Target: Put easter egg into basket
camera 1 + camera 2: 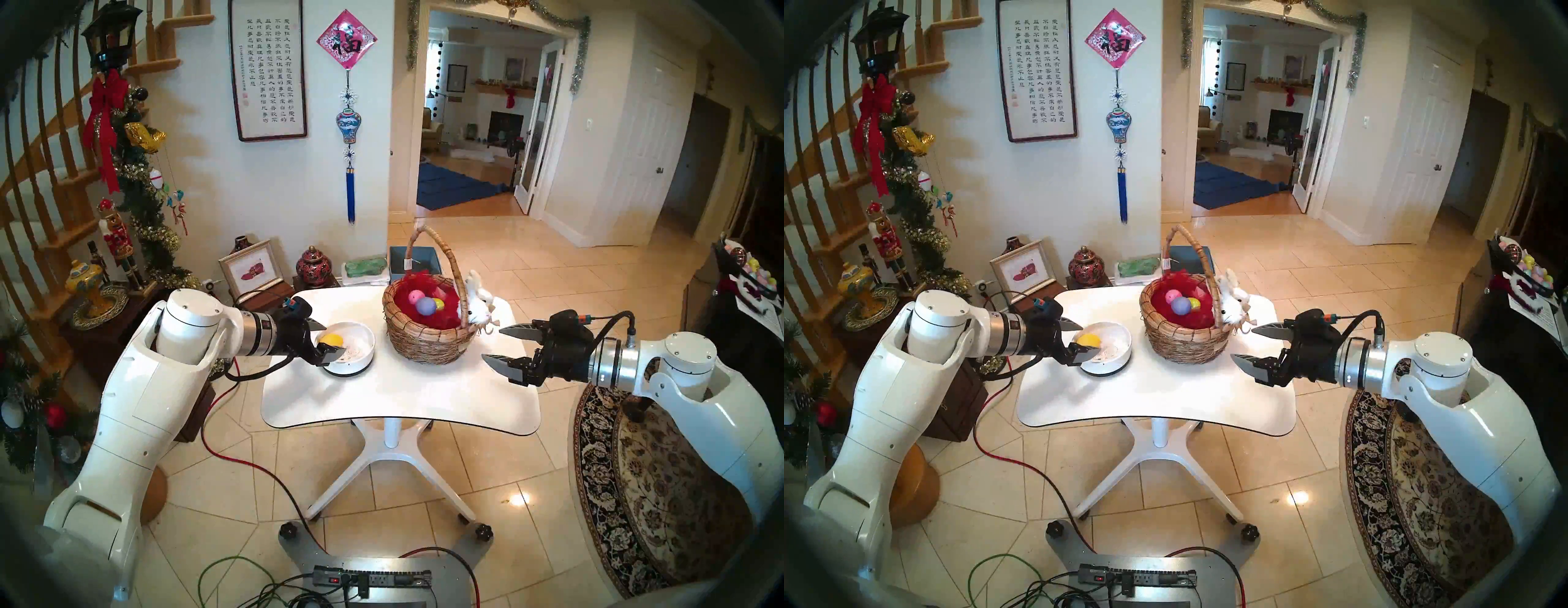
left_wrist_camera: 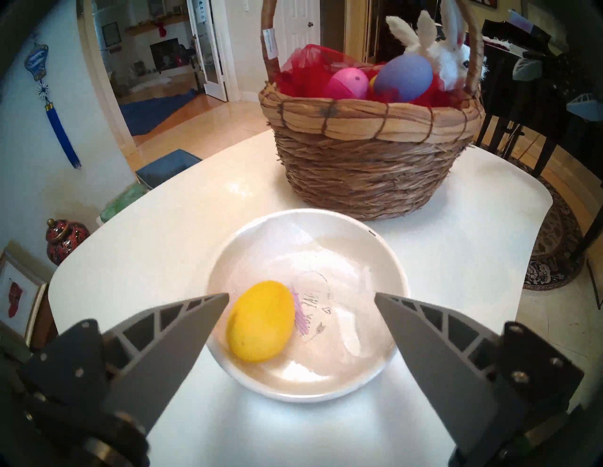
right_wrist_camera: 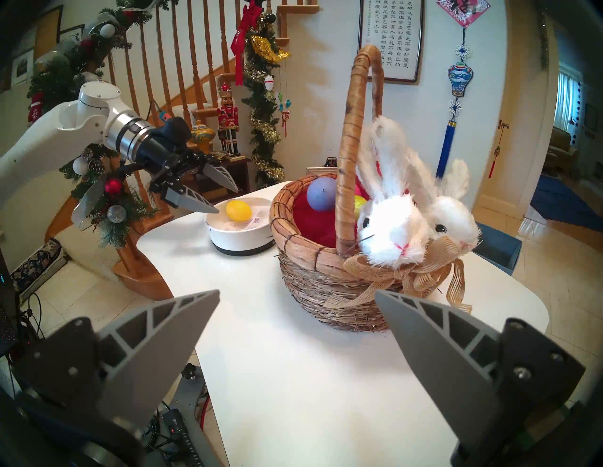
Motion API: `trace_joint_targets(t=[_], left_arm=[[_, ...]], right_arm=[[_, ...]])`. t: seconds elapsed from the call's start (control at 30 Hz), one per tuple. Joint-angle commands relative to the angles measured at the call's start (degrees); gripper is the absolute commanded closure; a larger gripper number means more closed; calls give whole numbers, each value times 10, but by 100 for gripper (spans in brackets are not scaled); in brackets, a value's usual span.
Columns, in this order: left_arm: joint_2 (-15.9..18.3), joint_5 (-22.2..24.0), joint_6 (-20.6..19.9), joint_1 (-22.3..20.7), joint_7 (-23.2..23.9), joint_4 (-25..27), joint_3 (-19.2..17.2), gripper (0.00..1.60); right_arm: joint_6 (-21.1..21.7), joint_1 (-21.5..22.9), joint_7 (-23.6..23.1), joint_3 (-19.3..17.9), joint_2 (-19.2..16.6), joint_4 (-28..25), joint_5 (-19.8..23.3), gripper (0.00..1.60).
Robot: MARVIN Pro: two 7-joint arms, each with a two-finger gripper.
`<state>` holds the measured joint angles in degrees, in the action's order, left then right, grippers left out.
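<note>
A yellow easter egg (image 2: 260, 321) (image 1: 331, 339) lies in a low white bowl (image 1: 360, 354) (image 2: 385, 261) on the left of the white table (image 1: 403, 403). My left gripper (image 1: 333, 340) (image 2: 301, 300) hovers open at the bowl's near rim, one finger on each side of the egg, not touching it. To the right stands the wicker basket (image 1: 428, 346) (image 2: 365, 169) (image 3: 313, 283) with red lining, plush bunnies (image 3: 391, 228) and three eggs: pink (image 1: 416, 296), purple (image 1: 425, 305), yellow-green (image 1: 438, 304). My right gripper (image 1: 492, 344) (image 3: 297, 293) is open and empty beside the basket's right side.
The basket's tall arched handle (image 1: 441, 250) rises over its middle. A dark side table (image 1: 127, 314) with ornaments and a decorated stair rail (image 1: 140, 191) stand left of the table. A patterned rug (image 1: 657, 488) lies at right. Cables (image 1: 237, 569) and a power strip (image 1: 373, 579) lie below.
</note>
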<state>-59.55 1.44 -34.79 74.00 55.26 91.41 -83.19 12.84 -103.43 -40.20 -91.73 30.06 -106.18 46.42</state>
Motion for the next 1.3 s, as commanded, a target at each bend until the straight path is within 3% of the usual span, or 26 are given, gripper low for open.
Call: trace_joint_targets(t=[0.0,0.23,0.57,0.63,0.67,1.1,1.27], left_arm=[[-4,3,-1,-42,10,-13,6,1],[-10,2,-3,-65,26,-51,22,4],[-13,-22,44,-83,12,-84,47,10],[-14,-24,47,-83,12,-85,47,28],[-14,-26,52,-82,10,-84,48,46],[3,-56,91,-81,2,-71,60,9],[12,-75,109,-86,3,-80,75,12]], right_arm=[[-1,1,1,-5,-1,-1,1,0],[-1,1,1,-5,-1,-1,1,0],[-1,1,1,-5,-1,-1,1,0],[-1,1,1,-5,-1,-1,1,0],[-1,1,1,-5,-1,-1,1,0],[-1,1,1,-5,-1,-1,1,0],[-1,1,1,-5,-1,-1,1,0]])
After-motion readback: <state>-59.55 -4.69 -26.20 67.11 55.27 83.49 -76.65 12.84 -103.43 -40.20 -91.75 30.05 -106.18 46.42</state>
